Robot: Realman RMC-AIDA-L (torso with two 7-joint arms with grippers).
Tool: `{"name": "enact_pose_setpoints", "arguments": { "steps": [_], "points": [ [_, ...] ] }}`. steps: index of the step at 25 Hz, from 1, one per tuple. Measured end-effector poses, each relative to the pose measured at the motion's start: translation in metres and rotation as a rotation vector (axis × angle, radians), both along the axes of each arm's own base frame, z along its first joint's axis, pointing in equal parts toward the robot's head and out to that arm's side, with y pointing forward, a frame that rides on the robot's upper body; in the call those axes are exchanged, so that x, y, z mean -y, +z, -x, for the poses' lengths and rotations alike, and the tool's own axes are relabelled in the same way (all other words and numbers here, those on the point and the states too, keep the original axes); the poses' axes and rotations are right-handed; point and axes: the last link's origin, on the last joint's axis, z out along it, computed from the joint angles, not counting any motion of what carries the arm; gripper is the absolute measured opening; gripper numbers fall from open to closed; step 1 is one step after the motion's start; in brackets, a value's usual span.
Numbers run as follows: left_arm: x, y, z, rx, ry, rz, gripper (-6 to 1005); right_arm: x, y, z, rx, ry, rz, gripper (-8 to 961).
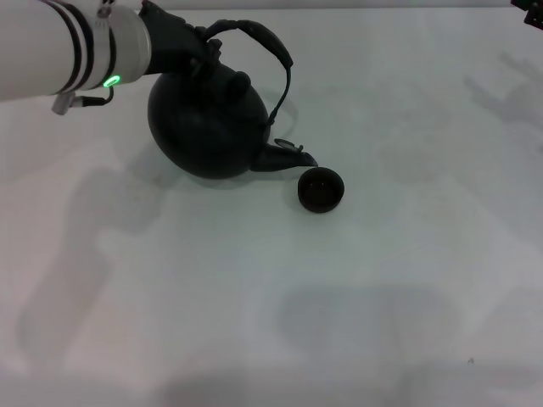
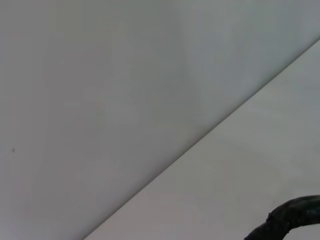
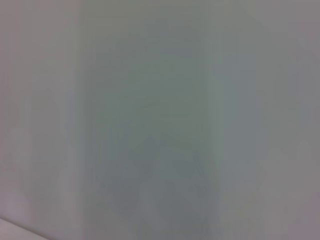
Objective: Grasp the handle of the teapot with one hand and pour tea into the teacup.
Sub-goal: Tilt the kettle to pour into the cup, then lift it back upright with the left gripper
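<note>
**One teapot, one cup, one arm at work**

The left gripper [image 1: 191, 47], dark and set on a white arm with black bands, is at the dark arched handle [image 1: 263, 42]; its jaws are clenched on it. Below the jaws hangs one large round matte black teapot [image 1: 208, 123], tilted, spout down. Just beyond the spout stands one tiny dark round teacup [image 1: 321, 189]. The cup rests on a plain white table [image 1: 382, 297]. The right gripper is mostly out of sight.
</note>
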Motion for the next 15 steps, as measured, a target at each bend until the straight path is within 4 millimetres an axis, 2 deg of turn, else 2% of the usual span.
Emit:
{"name": "enact_pose_setpoints", "arguments": {
  "steps": [15],
  "points": [
    [0.0012,-0.0029,-0.0096,-0.051,0.006,0.028,145,-0.0022,-0.0001,0.0016,0.002,0.004,-0.002,876]
  ]
}}
